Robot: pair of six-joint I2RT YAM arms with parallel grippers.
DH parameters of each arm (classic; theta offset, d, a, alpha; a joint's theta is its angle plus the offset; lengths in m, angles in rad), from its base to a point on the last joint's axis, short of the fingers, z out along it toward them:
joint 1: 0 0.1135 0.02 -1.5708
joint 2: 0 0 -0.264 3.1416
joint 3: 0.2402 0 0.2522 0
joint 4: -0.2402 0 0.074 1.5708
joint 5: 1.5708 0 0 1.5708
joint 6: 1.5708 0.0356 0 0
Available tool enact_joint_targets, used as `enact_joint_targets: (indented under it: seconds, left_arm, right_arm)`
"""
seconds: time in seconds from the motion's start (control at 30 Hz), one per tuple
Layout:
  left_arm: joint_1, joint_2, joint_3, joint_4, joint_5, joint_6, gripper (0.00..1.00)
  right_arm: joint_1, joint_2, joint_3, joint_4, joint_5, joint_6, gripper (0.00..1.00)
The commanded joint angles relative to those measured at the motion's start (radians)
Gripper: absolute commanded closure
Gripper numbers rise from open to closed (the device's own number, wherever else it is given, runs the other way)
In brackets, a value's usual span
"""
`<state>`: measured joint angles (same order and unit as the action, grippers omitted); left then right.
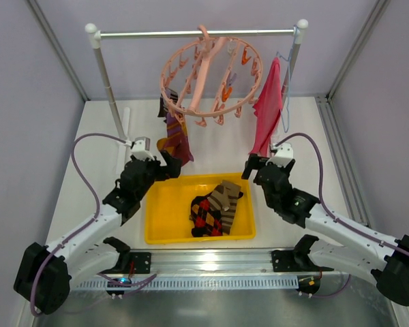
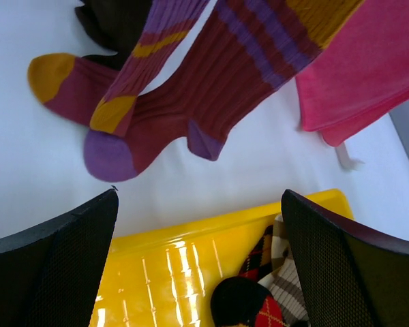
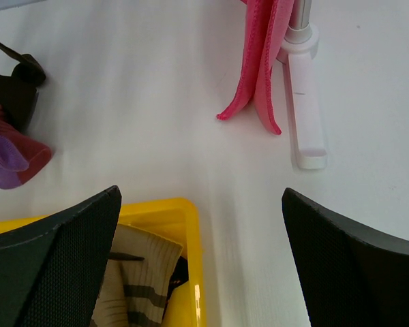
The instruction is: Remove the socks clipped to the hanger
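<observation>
Two maroon-purple socks (image 1: 176, 139) hang long-axis vertical under the hanger's (image 1: 200, 78) left edge, toes down; left tool (image 2: 199, 266) and right tool (image 3: 199, 266) gape empty.

A white table (image 1: 218, 146) fills a small booth closed in by pale lilac-grey walls: a back wall (image 1: 143, 65), a left wall (image 1: 20, 102) and a right wall (image 1: 388, 102). Slanting metal struts (image 1: 58, 51) mark the back corners. At the far end of the table stands a clothes rail, a silver bar (image 1: 143, 32) across two uprights (image 1: 109, 92) with white caps. Its long white foot (image 3: 305, 116) lies flat on the table (plainest from the right wrist). A grooved metal track (image 1: 341, 157) runs along the table's right edge. A metal plate (image 1: 211, 259) at the near edge catches a bright glare.
</observation>
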<state>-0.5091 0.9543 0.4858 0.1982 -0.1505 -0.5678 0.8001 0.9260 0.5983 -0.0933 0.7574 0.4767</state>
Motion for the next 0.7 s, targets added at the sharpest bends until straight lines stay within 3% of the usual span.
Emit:
enact_joint_targets:
  seconds: [0.0,0.23,0.67]
  left_arm:
    - [0.004,0.035,0.008,0.180,0.083,0.005,0.01]
    - [0.001,0.145,0.037,0.328,0.137,-0.043,0.00]
    - [-0.058,0.385,0.189,0.356,0.049,-0.003,0.03]
  right_arm:
    - [-0.018,-0.021,-0.009,0.069,-0.023,-0.006,0.00]
    - [-0.064,-0.004,-0.040,0.138,-0.090,-0.016,0.00]
    - [-0.144,0.043,-0.066,0.214,-0.179,-0.036,0.00]
